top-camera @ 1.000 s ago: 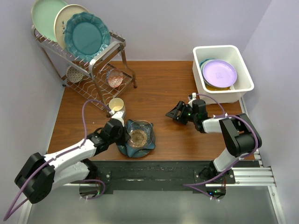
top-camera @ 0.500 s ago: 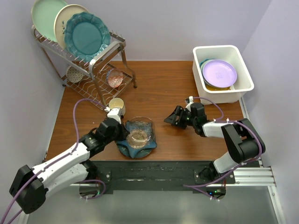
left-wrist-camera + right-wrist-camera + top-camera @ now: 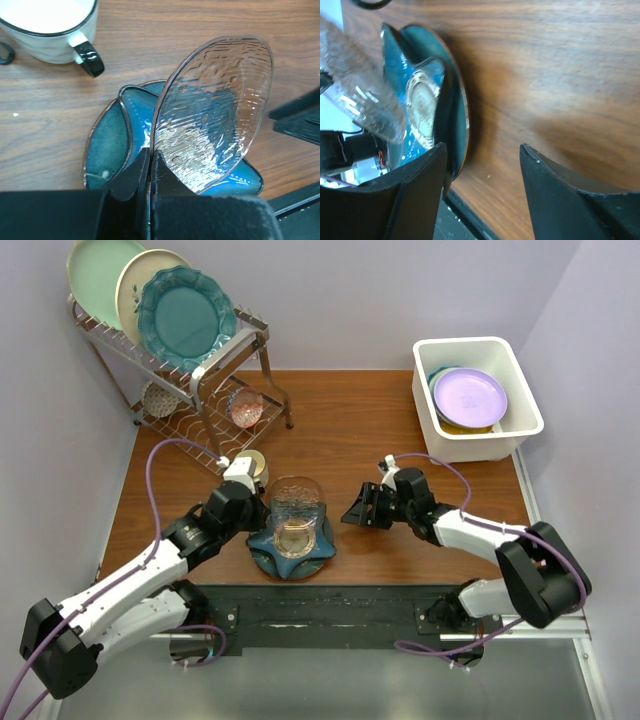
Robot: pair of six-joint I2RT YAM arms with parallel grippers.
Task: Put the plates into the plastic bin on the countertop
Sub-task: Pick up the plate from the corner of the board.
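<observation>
Clear plate gripped and tipped up.
The left fingers had just shut on the clear plate's left rim, tilting it up from the blue plate, so a carry could start. The right fingers, wide, had closed in from its right without touching. The bin stood far right.

Wood countertop carries 4 things: wire rack at far-left corner, legs on the wood; white bin at far-right corner; cream cup left of centre, nr rack; teal plate flat by near edge, just nearer than cup.
</observation>
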